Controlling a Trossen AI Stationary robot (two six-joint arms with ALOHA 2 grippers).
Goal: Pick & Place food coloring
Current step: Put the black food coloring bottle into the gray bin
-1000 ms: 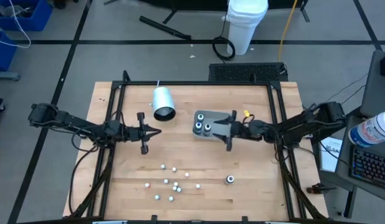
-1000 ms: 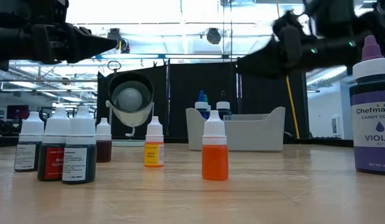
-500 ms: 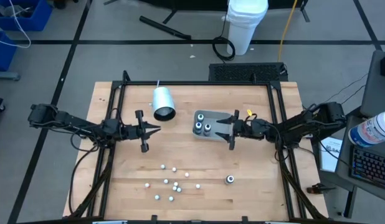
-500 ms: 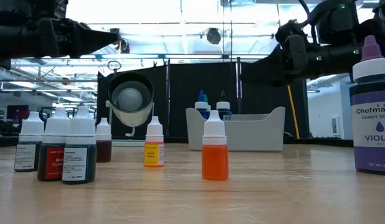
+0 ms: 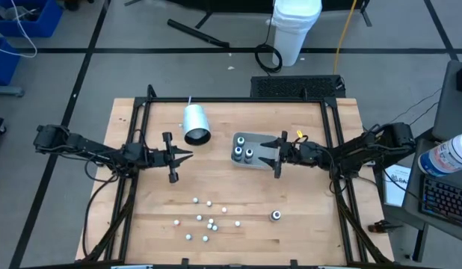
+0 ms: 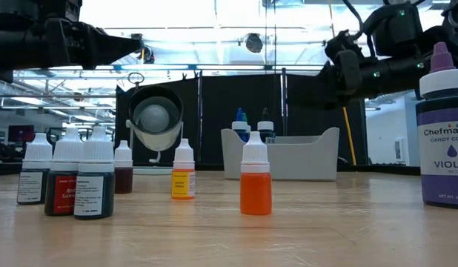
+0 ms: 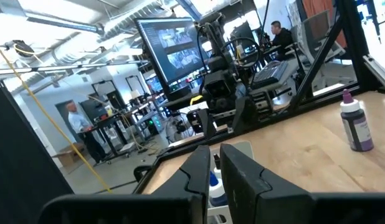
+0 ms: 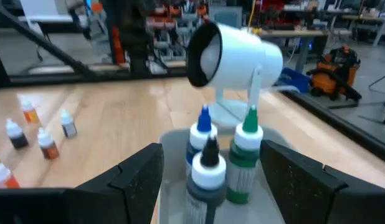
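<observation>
Three food coloring bottles (image 5: 243, 153) with blue, green and black tops (image 8: 210, 163) stand in the grey tray (image 5: 250, 140). Several more small bottles (image 5: 205, 222) stand loose toward the near edge, with a violet one (image 5: 276, 216) alone at the near right. My right gripper (image 5: 262, 155) hovers open and level at the tray's right end. Its fingers (image 8: 139, 177) stand wide apart to the right of the bottles without touching them. My left gripper (image 5: 189, 155) hangs above the table's left half, pointing right. Only a narrow gap (image 7: 215, 163) separates its fingers, and nothing is between them.
A white lamp stands on its base at the far left of the tray, its mouth toward the near edge. Black frame rails (image 5: 141, 127) run along the table's left and right sides. Bare wood lies between the tray and the loose bottles.
</observation>
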